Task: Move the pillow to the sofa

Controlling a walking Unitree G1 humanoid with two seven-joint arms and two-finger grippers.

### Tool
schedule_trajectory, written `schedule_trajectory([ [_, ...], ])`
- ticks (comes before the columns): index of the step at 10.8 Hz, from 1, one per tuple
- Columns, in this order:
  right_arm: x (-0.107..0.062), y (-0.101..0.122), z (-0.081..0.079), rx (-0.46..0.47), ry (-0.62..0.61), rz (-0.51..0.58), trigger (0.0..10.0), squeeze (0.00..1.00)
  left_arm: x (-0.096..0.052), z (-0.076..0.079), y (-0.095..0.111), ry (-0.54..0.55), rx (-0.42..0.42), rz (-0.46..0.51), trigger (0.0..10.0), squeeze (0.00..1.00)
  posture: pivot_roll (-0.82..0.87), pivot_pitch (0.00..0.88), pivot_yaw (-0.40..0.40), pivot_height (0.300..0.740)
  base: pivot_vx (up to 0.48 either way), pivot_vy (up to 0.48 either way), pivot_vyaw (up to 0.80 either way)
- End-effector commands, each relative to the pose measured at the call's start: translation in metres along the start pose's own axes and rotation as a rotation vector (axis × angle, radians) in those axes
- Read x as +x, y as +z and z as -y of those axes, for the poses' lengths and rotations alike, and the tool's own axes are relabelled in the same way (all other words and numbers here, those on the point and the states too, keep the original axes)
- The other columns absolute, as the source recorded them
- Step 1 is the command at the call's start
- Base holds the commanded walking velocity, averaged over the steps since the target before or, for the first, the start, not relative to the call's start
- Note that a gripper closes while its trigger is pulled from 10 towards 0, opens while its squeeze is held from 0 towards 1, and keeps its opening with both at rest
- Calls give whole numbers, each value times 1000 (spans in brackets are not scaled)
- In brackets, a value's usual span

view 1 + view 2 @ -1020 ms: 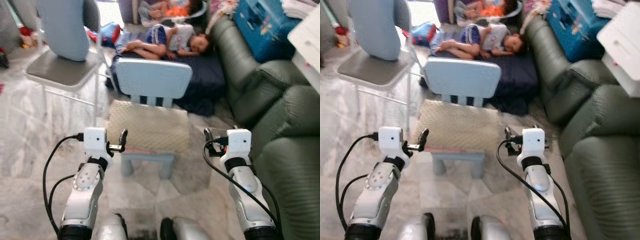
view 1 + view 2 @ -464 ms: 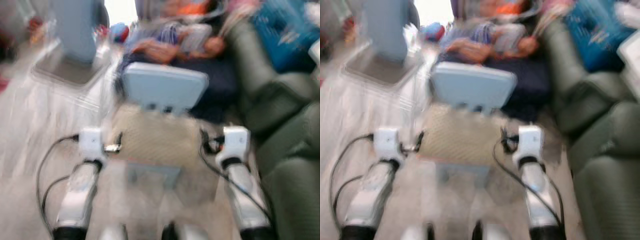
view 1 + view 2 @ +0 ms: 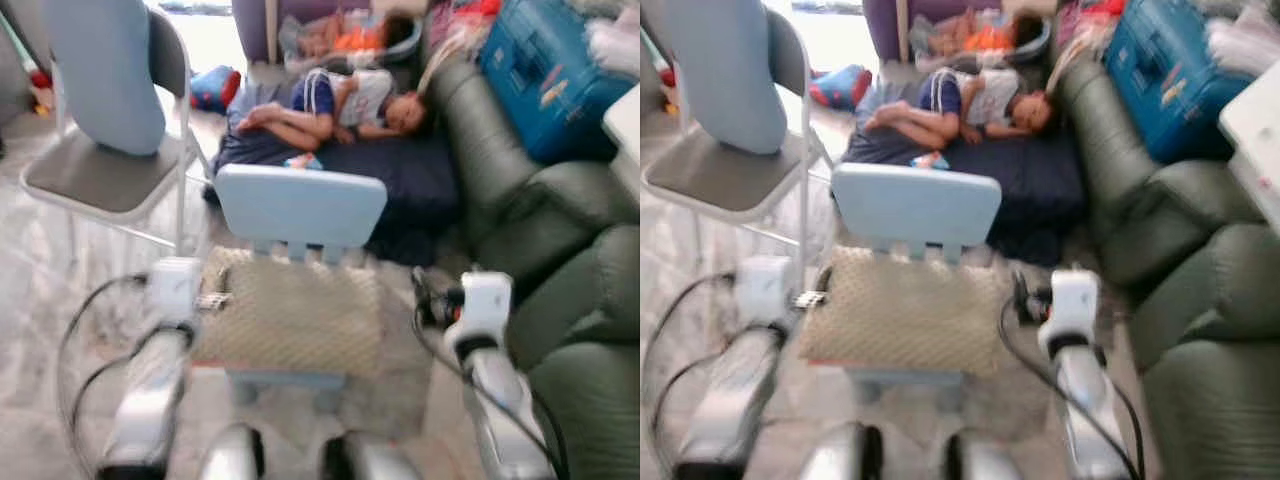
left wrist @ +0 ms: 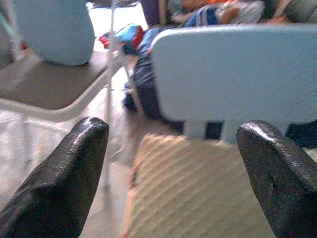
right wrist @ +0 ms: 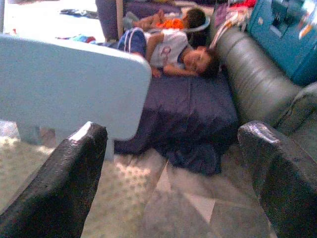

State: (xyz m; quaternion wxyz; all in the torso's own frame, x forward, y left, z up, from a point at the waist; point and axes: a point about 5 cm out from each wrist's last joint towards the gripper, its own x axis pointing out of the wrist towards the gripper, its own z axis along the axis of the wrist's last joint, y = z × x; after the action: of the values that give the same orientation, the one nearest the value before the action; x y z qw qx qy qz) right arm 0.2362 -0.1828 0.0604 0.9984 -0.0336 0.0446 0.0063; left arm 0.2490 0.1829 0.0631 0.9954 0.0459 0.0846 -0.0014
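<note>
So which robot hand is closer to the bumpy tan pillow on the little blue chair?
Left. The left gripper sits right at the tan woven pillow's left edge, jaws open. The right gripper, also open, stands apart off its right side.

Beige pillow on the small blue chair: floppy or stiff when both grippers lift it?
Probably soft: the pillow lies flat on the chair seat, its near edge overhanging. Held by its edges, it likely sags in the middle. Its textured weave should resist slipping. It looks light, so the chair shouldn't tip.
</note>
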Motion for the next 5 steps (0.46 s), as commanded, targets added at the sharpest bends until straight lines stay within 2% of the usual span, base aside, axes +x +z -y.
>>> schedule_trajectory([
  [1, -5, -1, 8, 2, -25, -2, 10000, 0, -3, 3, 0, -2, 10, -5, 10000, 0, -34, 135, -11, 740, 0, 0, 0],
  [2, -10, -5, 12, 26, -82, -7, 10000, 0, -2, 2, 3, -28, 60, -1, 10000, 0, -33, 129, 31, 740, 0, 0, 0],
  [3, -10, -5, 9, 39, -101, -2, 10000, 0, 5, 3, 7, -41, 93, 4, 10000, 0, -47, 126, 50, 740, 0, 0, 0],
  [5, -12, -4, 5, 36, -95, -1, 10000, 0, 12, 8, 11, -57, 101, 10, 10000, 0, -60, 124, 32, 740, 0, 0, 0],
])
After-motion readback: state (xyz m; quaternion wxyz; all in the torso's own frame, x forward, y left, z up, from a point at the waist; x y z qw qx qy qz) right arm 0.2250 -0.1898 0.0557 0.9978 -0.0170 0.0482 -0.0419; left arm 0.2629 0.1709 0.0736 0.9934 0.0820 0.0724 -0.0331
